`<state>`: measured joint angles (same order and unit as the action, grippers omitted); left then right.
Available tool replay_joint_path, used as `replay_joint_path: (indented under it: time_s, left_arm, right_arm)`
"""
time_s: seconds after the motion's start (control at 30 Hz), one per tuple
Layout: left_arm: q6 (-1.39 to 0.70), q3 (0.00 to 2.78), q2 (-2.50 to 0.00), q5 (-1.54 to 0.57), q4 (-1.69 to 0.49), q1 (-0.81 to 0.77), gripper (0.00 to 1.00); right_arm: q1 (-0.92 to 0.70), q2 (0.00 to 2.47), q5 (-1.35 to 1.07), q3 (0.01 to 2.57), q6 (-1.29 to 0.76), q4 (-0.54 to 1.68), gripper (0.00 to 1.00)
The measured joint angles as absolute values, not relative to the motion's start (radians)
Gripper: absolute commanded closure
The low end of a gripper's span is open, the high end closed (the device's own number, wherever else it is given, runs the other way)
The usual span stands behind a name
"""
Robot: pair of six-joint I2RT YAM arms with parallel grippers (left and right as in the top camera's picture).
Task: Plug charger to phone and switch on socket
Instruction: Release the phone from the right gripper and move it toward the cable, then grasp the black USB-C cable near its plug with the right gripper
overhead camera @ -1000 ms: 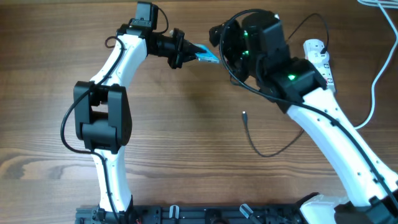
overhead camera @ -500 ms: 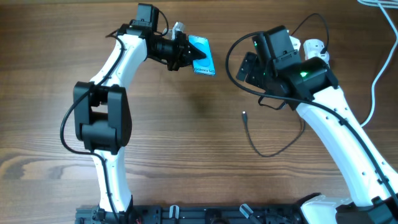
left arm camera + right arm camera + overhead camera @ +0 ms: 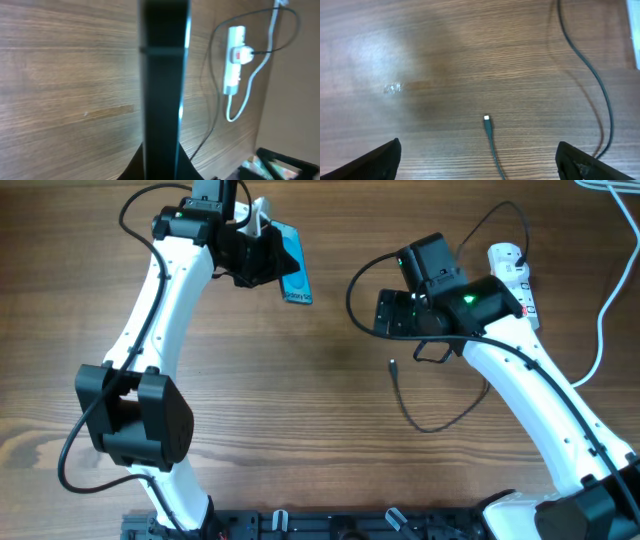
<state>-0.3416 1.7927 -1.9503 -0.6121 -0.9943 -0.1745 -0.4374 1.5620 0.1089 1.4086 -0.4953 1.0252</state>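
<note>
My left gripper [image 3: 262, 258] is shut on the phone [image 3: 294, 268], holding it above the table at the back left with its teal screen tilted. In the left wrist view the phone [image 3: 162, 75] is an edge-on dark bar between my fingers. The charger's connector tip [image 3: 393, 364] lies on the table, and its thin black cable [image 3: 430, 427] loops right under my right arm. My right gripper [image 3: 392, 314] is open and empty, hovering just behind the tip [image 3: 486, 119], which lies between the spread fingers [image 3: 477, 150]. The socket [image 3: 515, 275] lies at the back right with the white adapter plug [image 3: 503, 252] in it.
The socket [image 3: 234, 60] with its red switch and thick white cord [image 3: 240, 107] also shows in the left wrist view. The white cord [image 3: 605, 310] trails off at the right edge. Another stretch of black cable [image 3: 592, 75] runs along the right of the right wrist view.
My left arm has carried the phone left. My right arm has drawn away from the phone and now points its open gripper down over the connector tip.
</note>
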Motion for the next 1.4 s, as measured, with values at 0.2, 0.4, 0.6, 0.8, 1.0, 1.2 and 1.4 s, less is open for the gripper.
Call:
replay_joint_path:
  time_s: [0.2, 0.4, 0.6, 0.8, 1.0, 1.2, 1.4]
  left_arm:
    - [-0.284, 1.793, -1.95, -0.787, -0.923, -0.173, 0.96]
    - [-0.262, 1.793, -1.95, -0.929, -0.923, -0.071, 0.96]
    - [-0.241, 1.793, -1.95, -1.105, -0.963, 0.014, 0.96]
    - [-0.237, 1.793, -1.95, -1.179, -0.992, 0.007, 0.96]
    - [-0.237, 1.793, -1.95, -1.185, -0.991, 0.007, 0.96]
    - [-0.237, 1.793, -1.95, -1.191, -0.988, 0.007, 0.96]
    - [-0.237, 1.793, -1.95, -1.192, -0.988, 0.007, 0.96]
  right_arm:
    - [-0.437, 1.721, -0.033, 1.408, -0.35, 1.042, 0.23]
    - [-0.437, 1.764, -0.06, 1.408, -0.289, 1.069, 0.21]
    - [-0.437, 1.764, -0.064, 1.408, -0.218, 1.069, 0.28]
    - [-0.437, 1.764, -0.063, 1.407, -0.207, 1.067, 0.35]
    - [-0.437, 1.764, -0.04, 1.319, -0.219, 0.993, 0.44]
    - [-0.437, 1.768, -0.017, 1.103, -0.263, 0.823, 0.52]
    - [-0.437, 1.768, 0.053, 1.027, -0.321, 0.734, 0.54]
